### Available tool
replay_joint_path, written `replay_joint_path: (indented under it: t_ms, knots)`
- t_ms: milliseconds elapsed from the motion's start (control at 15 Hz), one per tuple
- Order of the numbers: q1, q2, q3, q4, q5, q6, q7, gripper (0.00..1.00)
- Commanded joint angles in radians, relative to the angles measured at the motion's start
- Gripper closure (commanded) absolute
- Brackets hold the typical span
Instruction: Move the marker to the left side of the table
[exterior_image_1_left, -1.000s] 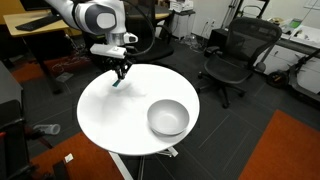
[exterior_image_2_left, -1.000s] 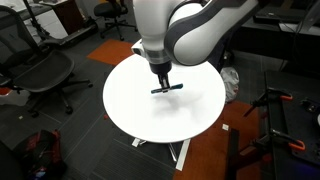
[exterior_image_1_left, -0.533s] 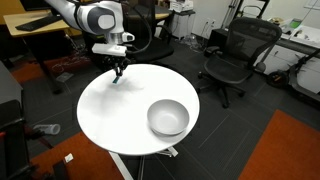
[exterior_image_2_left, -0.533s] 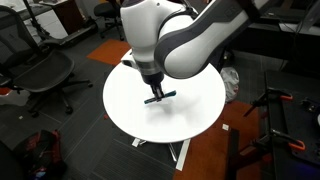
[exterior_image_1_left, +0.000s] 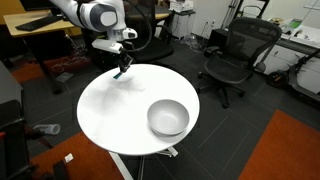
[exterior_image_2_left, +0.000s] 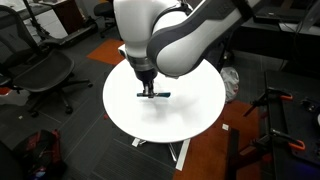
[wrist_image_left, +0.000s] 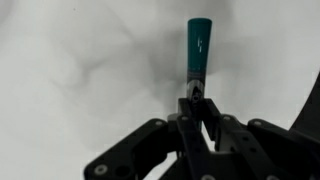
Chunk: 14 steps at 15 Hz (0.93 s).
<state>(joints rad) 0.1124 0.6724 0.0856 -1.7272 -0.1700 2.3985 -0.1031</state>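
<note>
Teal marker clamped in gripper, near white table rim, bowl well apart

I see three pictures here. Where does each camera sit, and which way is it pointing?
An exterior view: set high, off the table, looking down across it; the bowl is nearer, and the arm reaches in from the far side.
An exterior view: set high, close to the robot, looking down at the table; the bulky arm fills the foreground.
Wrist view: on the wrist, looking along the gripper at the marker it holds.
Shared: both exterior views show table, arm and gripper; the teal marker also appears in the wrist view.
</note>
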Motion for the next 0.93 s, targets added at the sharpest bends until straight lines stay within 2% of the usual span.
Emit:
replay_joint_path:
  t_ms: [0, 533, 867]
  knots:
    - [0.042, 0.004, -0.036, 0.036, 0.042, -0.006, 0.177, 0.95]
    - [0.038, 0.021, -0.063, 0.057, 0.208, 0.04, 0.459, 0.95]
    - [0.06, 0.051, -0.124, 0.047, 0.269, 0.18, 0.635, 0.95]
